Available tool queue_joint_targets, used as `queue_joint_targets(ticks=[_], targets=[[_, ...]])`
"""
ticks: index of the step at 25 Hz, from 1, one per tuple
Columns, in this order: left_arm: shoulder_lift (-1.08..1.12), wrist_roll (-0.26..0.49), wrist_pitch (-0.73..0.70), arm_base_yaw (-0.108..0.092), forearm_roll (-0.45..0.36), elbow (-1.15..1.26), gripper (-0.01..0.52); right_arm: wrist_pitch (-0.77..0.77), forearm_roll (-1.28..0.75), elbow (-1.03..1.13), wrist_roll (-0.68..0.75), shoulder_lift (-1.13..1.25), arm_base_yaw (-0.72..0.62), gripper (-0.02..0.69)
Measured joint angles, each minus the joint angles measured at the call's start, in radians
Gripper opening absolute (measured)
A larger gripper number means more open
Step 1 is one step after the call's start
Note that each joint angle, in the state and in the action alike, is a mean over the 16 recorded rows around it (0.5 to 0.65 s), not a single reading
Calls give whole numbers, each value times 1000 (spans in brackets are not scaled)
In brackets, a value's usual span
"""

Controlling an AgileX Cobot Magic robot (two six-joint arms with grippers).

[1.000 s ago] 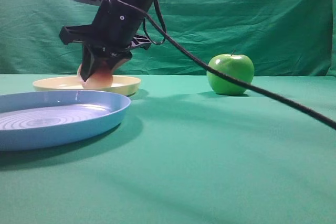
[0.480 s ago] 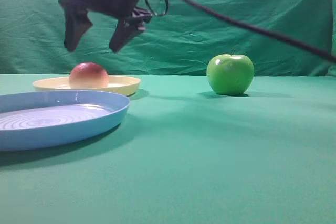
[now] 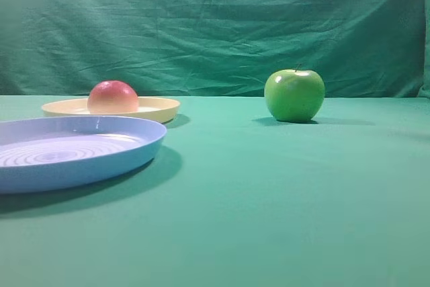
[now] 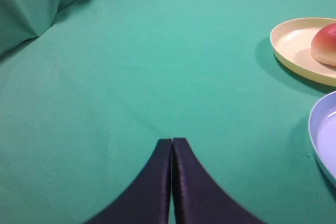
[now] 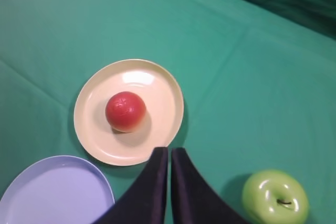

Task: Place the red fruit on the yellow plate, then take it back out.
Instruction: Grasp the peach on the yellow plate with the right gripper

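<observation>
Right pincer [image 5: 169, 153] pressed together and empty, high above the table [image 5: 252, 77]; left pincer [image 4: 171, 142] likewise closed. The smooth round red fruit [image 5: 125, 111], paling to peach below, sits inside the shallow, glossy yellow plate [image 5: 163, 93]

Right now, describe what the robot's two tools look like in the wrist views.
Each shows as two matte black fingers, wide at the base and curving to a narrow tip. The left tool and right tool look alike. No cables, markings or arm links show.
</observation>
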Motion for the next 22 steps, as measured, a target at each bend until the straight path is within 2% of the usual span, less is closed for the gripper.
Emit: queue_joint_targets(ticks=[22], targets=[[0, 0, 0, 0, 0, 0, 0, -50, -107, 718, 144, -723, -7, 0]])
